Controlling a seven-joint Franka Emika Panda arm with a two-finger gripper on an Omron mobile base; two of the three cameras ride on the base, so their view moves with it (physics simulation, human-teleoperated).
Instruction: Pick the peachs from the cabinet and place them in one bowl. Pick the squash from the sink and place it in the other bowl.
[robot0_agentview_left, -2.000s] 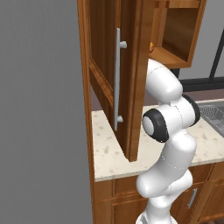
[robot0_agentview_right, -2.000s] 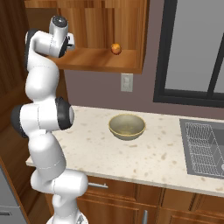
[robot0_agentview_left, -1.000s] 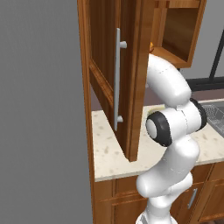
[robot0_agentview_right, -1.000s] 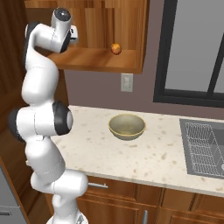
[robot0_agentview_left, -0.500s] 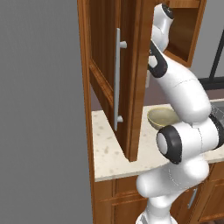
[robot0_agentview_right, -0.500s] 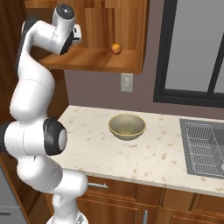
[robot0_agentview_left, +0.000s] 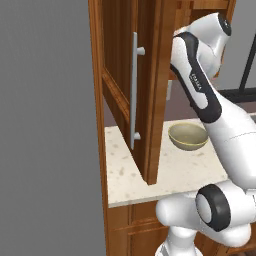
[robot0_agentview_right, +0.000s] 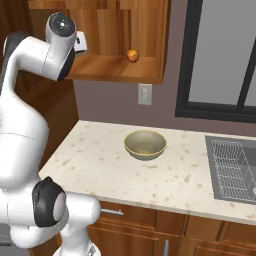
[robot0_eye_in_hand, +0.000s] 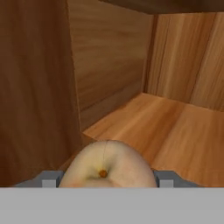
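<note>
Left base view: the open cabinet (robot0_agentview_left: 150, 75) door hides the hand; tan bowl (robot0_agentview_left: 188, 136) stands just right of the door.
Right base view: arm reaches up into the cabinet; second peach (robot0_agentview_right: 132, 55) sits on its shelf, right.
Hand view: gripper (robot0_eye_in_hand: 105, 181) half closed around a peach (robot0_eye_in_hand: 107, 164); smooth, light, bruisable; hold across its middle.

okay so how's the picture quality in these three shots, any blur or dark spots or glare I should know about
Hand view: the peach sits so close that it looks soft and washed pale; the cabinet interior is unevenly lit, no glare. Right base view: sharp, the other peach tiny but clear, the tan bowl casting only a faint shadow. Left base view: the open cabinet door hides much; flat light.
</note>
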